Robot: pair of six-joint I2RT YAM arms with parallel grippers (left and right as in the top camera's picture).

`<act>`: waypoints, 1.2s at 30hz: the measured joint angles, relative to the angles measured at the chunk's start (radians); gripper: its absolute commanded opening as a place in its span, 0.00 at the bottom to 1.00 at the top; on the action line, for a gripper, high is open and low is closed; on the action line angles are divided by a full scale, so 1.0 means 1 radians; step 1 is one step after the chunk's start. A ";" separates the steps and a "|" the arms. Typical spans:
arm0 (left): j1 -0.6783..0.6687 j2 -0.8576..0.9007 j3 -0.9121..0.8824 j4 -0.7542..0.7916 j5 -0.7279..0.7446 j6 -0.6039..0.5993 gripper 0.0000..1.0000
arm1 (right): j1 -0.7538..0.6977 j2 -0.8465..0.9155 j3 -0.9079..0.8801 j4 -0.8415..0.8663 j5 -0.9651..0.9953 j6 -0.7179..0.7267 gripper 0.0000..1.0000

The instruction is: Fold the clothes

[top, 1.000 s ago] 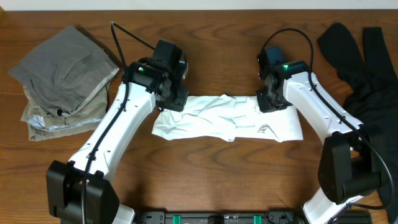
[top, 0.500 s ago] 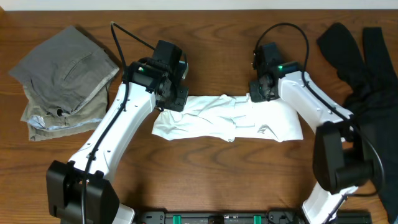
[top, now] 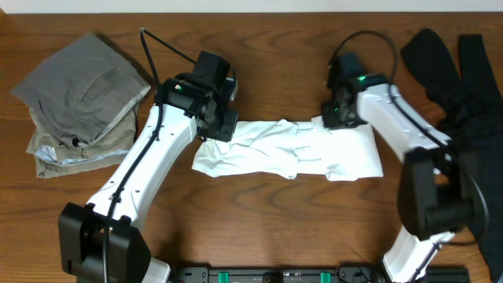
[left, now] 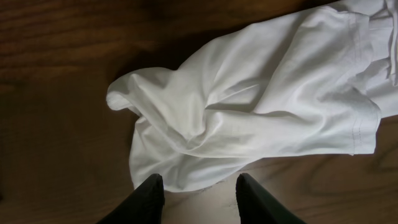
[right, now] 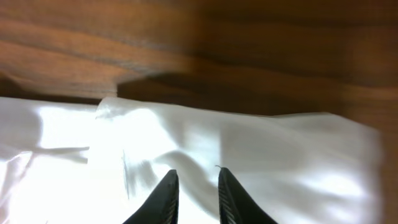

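We saw the shirt [top: 291, 149] lying crumpled mid-worktop [top: 259, 220], left claw [left: 199, 180] unmoved, half parted above its left end, gripping nothing, right claw [right: 196, 173] shifted along the shirt's far edge, jaws now eased narrowly apart, nothing pinched between them

Table [top: 259, 236]: brown wood, clear grain, smooth, slight sheen. T-shirt [top: 275, 153]: thin white cloth, matt, soft creases, stitched hem on the sleeve. Grey trousers [top: 82, 82]: heavier woven cloth, matt, slightly rough look. Khaki trousers [top: 75, 156]: similar matt cloth. Black garment [top: 471, 110]: limp matt cloth. Arms [top: 145, 161]: smooth white plastic shells, semi-gloss; black wrist housings matt.
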 measured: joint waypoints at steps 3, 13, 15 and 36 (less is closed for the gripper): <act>0.000 0.000 0.000 0.000 0.000 0.000 0.41 | -0.036 -0.103 0.048 -0.082 0.000 0.000 0.24; 0.000 0.000 0.000 0.004 0.000 0.000 0.41 | -0.002 -0.264 0.036 -0.286 -0.016 0.001 0.26; 0.000 0.000 0.000 0.004 0.000 0.000 0.41 | 0.029 -0.250 -0.019 -0.222 -0.019 0.003 0.29; 0.000 0.000 0.000 0.000 0.000 0.000 0.40 | 0.129 -0.083 -0.306 0.180 -0.024 0.021 0.02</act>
